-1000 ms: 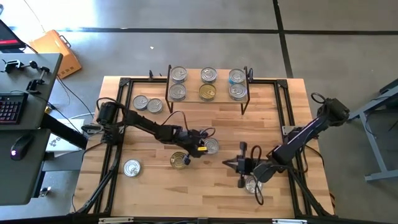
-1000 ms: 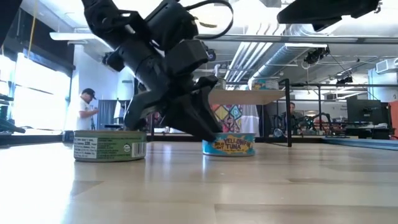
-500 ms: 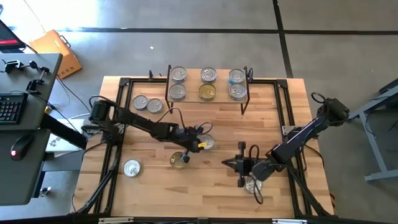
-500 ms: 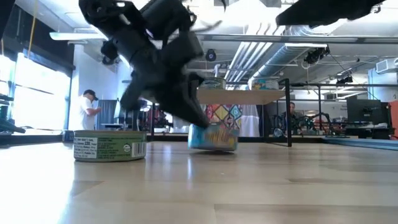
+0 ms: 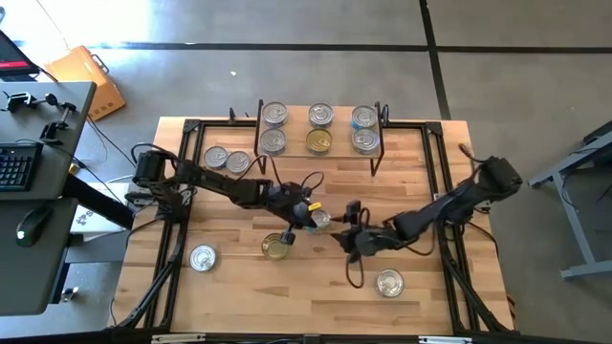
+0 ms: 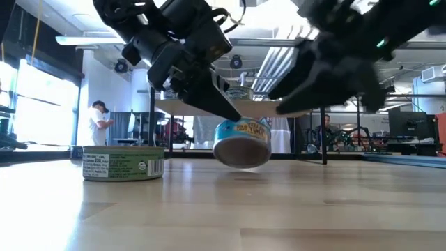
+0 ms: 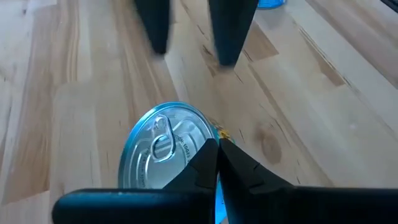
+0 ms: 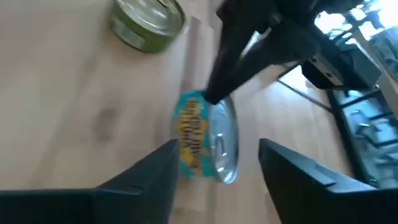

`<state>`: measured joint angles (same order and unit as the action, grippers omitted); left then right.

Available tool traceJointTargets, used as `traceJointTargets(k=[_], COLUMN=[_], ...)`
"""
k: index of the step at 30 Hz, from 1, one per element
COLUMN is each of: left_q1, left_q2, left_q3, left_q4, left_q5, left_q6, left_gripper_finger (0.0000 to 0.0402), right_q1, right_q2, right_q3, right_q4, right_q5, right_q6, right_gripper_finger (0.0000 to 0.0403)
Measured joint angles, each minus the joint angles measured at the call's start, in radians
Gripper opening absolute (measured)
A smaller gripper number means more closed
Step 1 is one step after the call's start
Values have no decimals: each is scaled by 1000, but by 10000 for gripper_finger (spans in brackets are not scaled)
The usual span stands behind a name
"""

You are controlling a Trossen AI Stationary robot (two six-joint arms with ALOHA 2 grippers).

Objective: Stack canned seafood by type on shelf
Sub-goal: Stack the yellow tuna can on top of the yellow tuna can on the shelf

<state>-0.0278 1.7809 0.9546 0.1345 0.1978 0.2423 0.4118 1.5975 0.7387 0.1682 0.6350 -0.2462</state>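
A blue-and-yellow labelled tin of canned seafood (image 6: 242, 143) hangs tilted just above the table's middle, with my left gripper (image 5: 308, 218) shut on it. My right gripper (image 5: 352, 229) is open and faces this tin (image 8: 205, 146) from the right. Its two fingers (image 7: 152, 25) stand short of the tin without touching it. The shelf (image 5: 296, 129) at the far edge carries several tins. A green-labelled tin (image 5: 276, 247) sits flat on the table just near of the held one. My left gripper pinches the tin's upper rim (image 7: 211, 142) between its shut fingertips. The fingers (image 6: 209, 104) slant down onto it from the table's left. The tin hangs below them, tipped onto its edge with the silver lid (image 7: 165, 146) turned sideways, clear of the table.
Two silver tins (image 5: 227, 161) lie at the far left of the table. One (image 5: 202, 257) lies near left and one (image 5: 388, 283) near right. Black frame rails (image 5: 182, 191) run along the table's sides.
My left gripper has taken the blue-labelled tin by its rim, tipped it up and raised it off the table. My right gripper has swung from the near right toward the table's middle, up to this tin, leaving a silver tin uncovered at the near right.
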Motion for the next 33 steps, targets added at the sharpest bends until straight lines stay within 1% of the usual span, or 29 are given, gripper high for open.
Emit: traceJointTargets(k=[3, 6, 7, 10, 12, 14, 16, 21, 23, 24, 25, 27, 29, 31, 33], left_q1=[8, 10, 10, 10, 10, 9, 5, -16, -27, -31, -36, -50, -65, -82, -104], left_q2=[0, 0, 0, -1, -1, -1, -1, -3, -20, -33, -50, -92, -136, -182, -214], left_q3=[0, 0, 0, 1, 2, 2, 2, 3, 4, 5, 5, 3, 3, 3, 3], left_q4=[2, 3, 7, 19, 23, 27, 28, 19, -14, -45, -93, -202, -299, -386, -437], left_q5=[0, 1, 1, 1, 2, 3, 2, -9, -17, -31, -68, -165, -274, -382, -471], left_q6=[-22, -23, -23, -23, -23, -24, -31, -33, -32, -31, -32, -32, -48, -110, -174], left_gripper_finger=[0, 0, 0, 0, 0, 0, 0, 2, 9, 14, 18, 26, 31, 31, 30], right_q1=[-32, -48, -52, -69, -77, -81, -82, -65, -51, -40, -28, 1, 35, 72, 105], right_q2=[59, 114, 131, 178, 198, 209, 210, 209, 202, 191, 174, 128, 52, -35, -129], right_q3=[0, 0, -1, -1, -1, -1, -1, -1, 1, 1, -1, -2, -2, -1, 13], right_q4=[53, 83, 95, 146, 175, 199, 203, 202, 201, 180, 153, 97, 26, -35, -134], right_q5=[-27, -82, -82, -38, -33, -33, -34, -35, -45, -43, -35, -15, 22, 88, 226], right_q6=[-70, -145, -154, -151, -146, -132, -112, -54, -44, -41, -30, 13, 71, 108, 82], right_gripper_finger=[245, 259, 261, 260, 255, 241, 216, 121, 121, 121, 121, 121, 121, 121, 121])
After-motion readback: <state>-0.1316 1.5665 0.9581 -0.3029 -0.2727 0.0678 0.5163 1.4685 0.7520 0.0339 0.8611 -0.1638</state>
